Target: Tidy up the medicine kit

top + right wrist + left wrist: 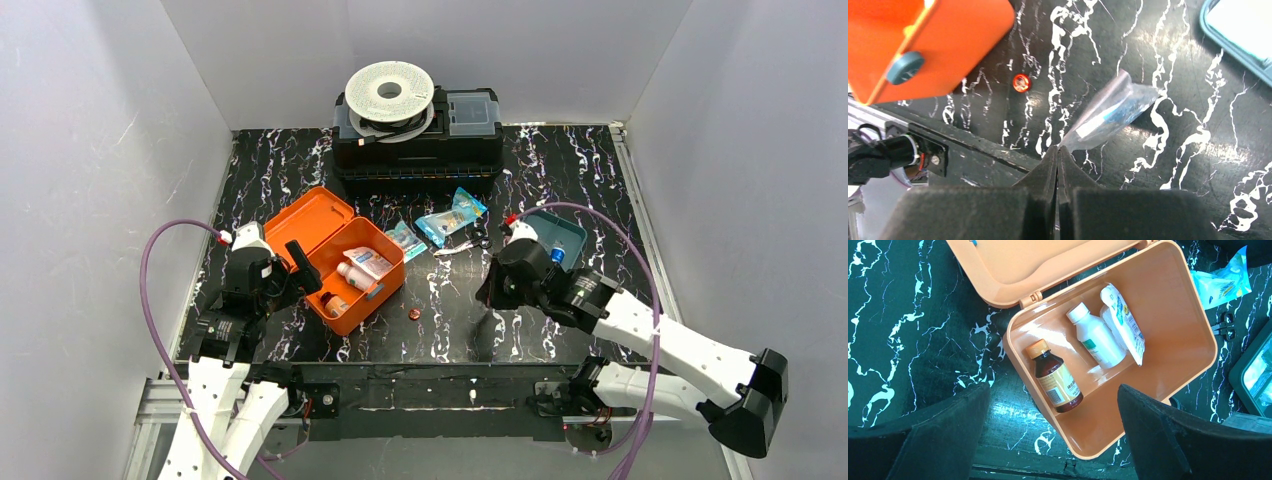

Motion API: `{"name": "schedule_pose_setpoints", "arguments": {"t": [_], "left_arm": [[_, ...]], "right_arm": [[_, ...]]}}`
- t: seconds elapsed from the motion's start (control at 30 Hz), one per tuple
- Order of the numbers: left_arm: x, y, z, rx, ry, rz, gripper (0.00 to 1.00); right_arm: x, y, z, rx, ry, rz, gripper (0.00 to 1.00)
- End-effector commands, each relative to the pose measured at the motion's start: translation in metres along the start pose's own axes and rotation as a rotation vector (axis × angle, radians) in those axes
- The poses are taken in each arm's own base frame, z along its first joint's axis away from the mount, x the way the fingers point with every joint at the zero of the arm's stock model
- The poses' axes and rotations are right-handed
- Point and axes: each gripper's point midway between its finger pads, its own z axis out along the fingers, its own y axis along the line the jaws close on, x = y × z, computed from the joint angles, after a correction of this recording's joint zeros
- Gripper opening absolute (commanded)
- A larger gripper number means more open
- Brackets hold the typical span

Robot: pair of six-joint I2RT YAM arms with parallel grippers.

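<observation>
The medicine kit (312, 225) is lying open on the left half of the black marbled table (560, 320), with its lid leaning back. Inside it, a brown bottle (1055, 380), a white bottle (1095, 335) and a white pouch (1123, 322) are lying side by side. The left gripper (298, 270) is hovering just beside the kit's left edge, and its fingers (933, 435) are standing wide apart with nothing between them. The right gripper (1058, 150) is hanging over the table to the right of the kit. Its fingers are pressing fully together and pinching the corner of a clear packet (1113, 112). A small red round thing (1021, 82) is lying near the kit's front corner. The teal tray (560, 228) is resting apart from the kit, on the right side.
</observation>
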Motion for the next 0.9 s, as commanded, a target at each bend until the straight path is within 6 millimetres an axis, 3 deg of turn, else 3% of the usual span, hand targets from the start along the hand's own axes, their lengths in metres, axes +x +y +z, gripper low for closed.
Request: {"name": "schedule_pose_setpoints", "arguments": {"t": [0.0,0.2,0.47,0.7,0.87], "left_arm": [[0.002,0.001,-0.001,-0.002,0.008,0.008,0.99],[0.002,0.001,-0.001,0.000,0.008,0.008,0.99],[0.001,0.001,-0.001,-0.003,0.003,0.007,0.99],[0.001,0.002,-0.002,-0.003,-0.001,0.007,1.00],[0.000,0.004,-0.003,-0.018,-0.009,0.002,1.00]], "right_arm": [[-0.034,0.020,-0.021,-0.041,-0.086,-0.066,0.01],[-0.062,0.045,-0.038,-0.087,-0.131,-0.112,0.01],[-0.104,0.099,-0.058,-0.203,-0.171,-0.186,0.01],[-0.122,0.156,-0.066,-0.373,-0.149,-0.245,0.01],[-0.127,0.192,-0.055,-0.456,-0.119,-0.303,0.01]]}}
